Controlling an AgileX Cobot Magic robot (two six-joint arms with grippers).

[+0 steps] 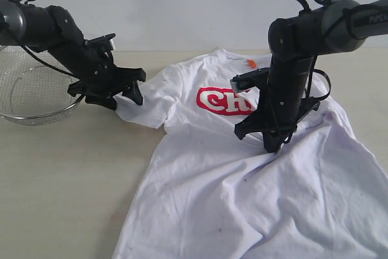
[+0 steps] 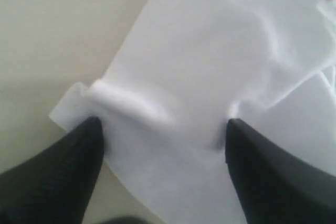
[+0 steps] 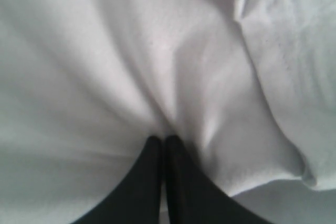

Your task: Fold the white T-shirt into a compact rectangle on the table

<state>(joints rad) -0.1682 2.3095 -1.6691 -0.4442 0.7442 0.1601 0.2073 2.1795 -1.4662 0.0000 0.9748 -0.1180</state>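
Sprawling white T-shirt (image 1: pixel 212 192), wrinkled, unfolded

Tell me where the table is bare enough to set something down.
Widest bare table: front left, bordered by basket, sleeve and shirt's side edge. Thin strip behind the collar. Crowded: shirt covers centre and right, left gripper at the sleeve, right gripper mid-shirt.

The white T-shirt (image 1: pixel 242 174) is seen to be thin, soft cloth, dull and full of wrinkles, with a smooth red print (image 1: pixel 221 101) toward twelve o'clock on it. The table (image 1: pixel 60 180) is shown as flat, pale and matt. At nine o'clock a basket (image 1: pixel 30 92) of shiny metal wire mesh is seen. The left gripper (image 1: pixel 124 96) and right gripper (image 1: pixel 274 145) look made of dull black plastic.
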